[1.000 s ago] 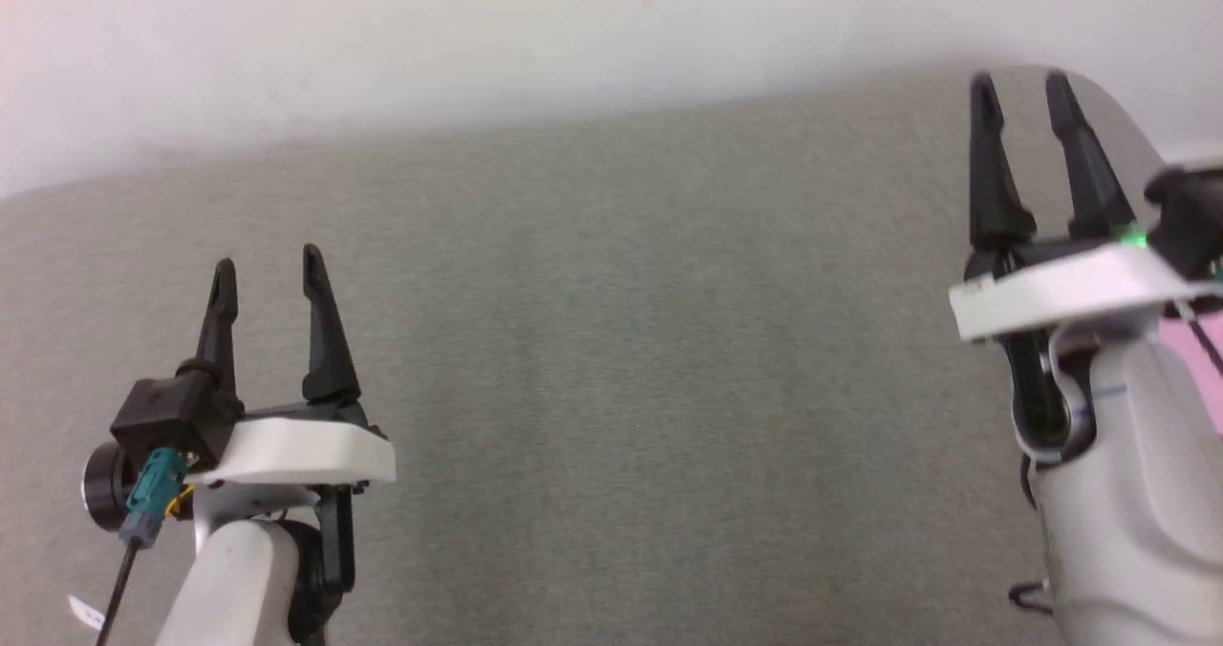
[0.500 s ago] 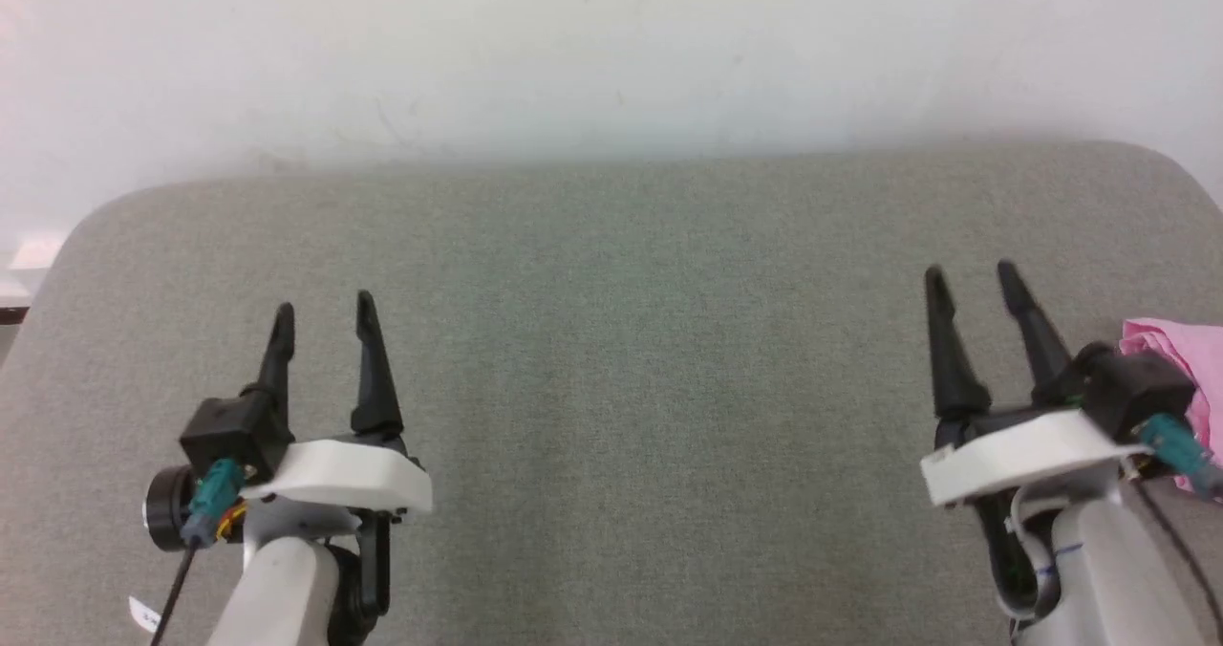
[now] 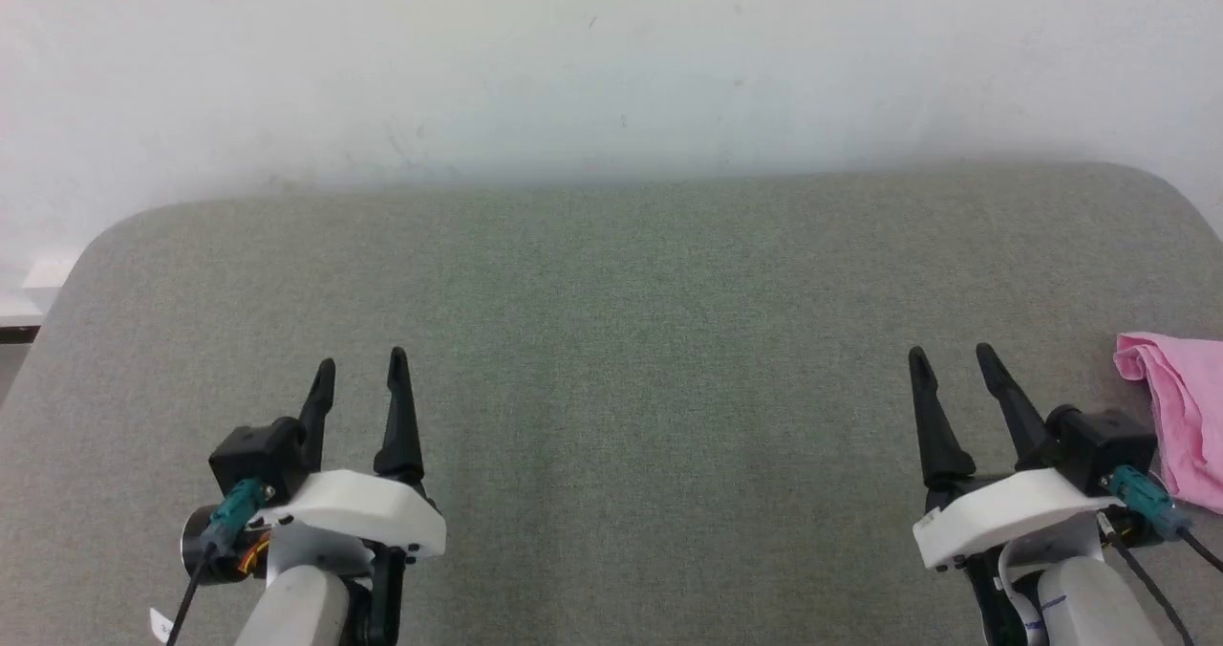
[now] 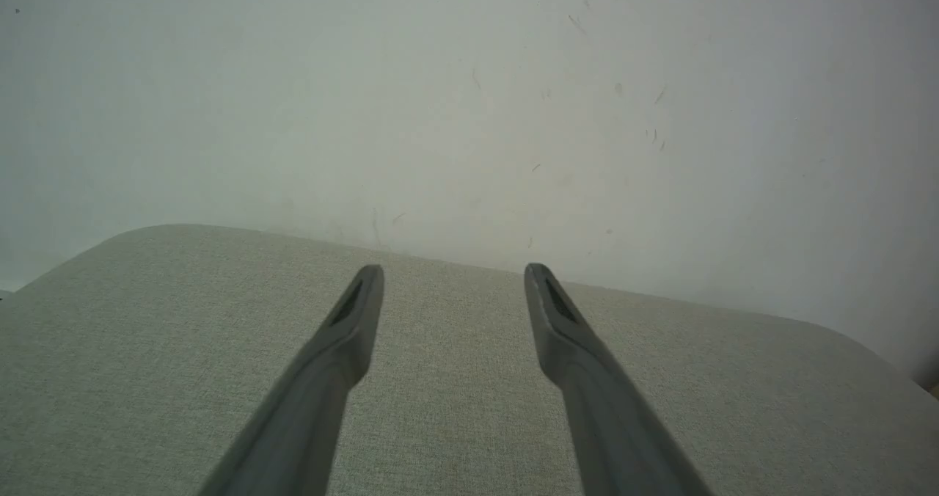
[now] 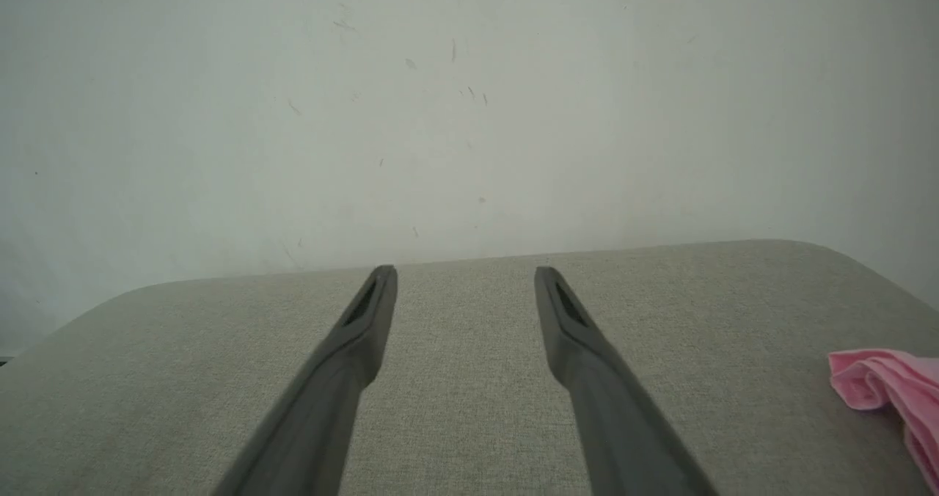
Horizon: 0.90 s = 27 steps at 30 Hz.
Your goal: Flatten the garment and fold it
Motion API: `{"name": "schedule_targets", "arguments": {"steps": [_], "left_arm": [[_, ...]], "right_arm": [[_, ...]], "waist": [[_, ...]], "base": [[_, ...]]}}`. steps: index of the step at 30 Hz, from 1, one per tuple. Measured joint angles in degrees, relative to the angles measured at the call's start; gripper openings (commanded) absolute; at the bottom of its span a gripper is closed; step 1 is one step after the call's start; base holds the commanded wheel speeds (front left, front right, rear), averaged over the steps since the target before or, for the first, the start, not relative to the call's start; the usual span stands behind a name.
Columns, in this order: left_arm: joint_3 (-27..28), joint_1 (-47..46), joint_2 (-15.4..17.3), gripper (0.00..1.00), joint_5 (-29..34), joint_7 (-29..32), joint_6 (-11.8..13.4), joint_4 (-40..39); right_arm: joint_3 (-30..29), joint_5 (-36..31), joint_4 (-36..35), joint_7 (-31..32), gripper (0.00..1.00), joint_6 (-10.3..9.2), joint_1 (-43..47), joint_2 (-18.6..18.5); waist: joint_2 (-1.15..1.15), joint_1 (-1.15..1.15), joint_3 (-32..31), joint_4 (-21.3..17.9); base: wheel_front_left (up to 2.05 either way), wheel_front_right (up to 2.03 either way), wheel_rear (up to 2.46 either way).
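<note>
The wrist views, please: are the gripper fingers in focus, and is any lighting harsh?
Left wrist view: the left gripper blurs toward the bottom edge, the grey woven tabletop is crisp. Right wrist view: same for the right gripper; the light pink crumpled fabric garment is cropped. Head view: soft, even light, no glare.

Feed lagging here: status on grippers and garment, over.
Left gripper open, empty. Right gripper open, empty. Garment bunched, right of right gripper, untouched. Nothing seen blocking.
</note>
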Motion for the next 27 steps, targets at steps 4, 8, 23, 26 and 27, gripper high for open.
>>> {"name": "schedule_targets", "arguments": {"steps": [4,8,23,26,27], "left_arm": [[0.20,0.01,0.80,1.00,-0.77,0.05,-1.42,-0.26],[0.22,0.17,1.36,1.00,-0.90,0.09,-1.67,-0.62],[-0.02,0.86,1.16,1.00,-1.71,-0.07,-1.70,-0.02],[-0.15,0.86,1.10,1.00,-1.71,-0.08,-1.71,0.12],[-0.15,0.86,1.08,0.00,-1.71,-0.03,-1.68,0.11]], "right_arm": [[0.40,0.51,0.52,0.01,1.00,0.00,0.41,-0.01],[0.57,1.09,0.55,0.04,1.00,0.00,0.41,-0.01],[1.43,1.96,1.16,0.07,1.00,0.00,0.41,-0.01],[1.46,1.97,1.22,0.07,1.00,0.00,0.41,-0.01],[1.47,1.96,1.21,0.05,0.00,0.00,0.41,-0.02]], "waist": [[0.00,0.00,-0.09,0.12],[0.00,0.00,0.02,0.29],[0.00,0.00,-0.13,0.39],[0.00,0.00,-0.12,0.43],[0.00,0.00,-0.12,0.43]], "base": [[0.00,0.00,0.00],[0.00,0.00,0.00],[0.00,0.00,0.00],[0.00,0.00,0.00],[0.00,0.00,0.00]]}}
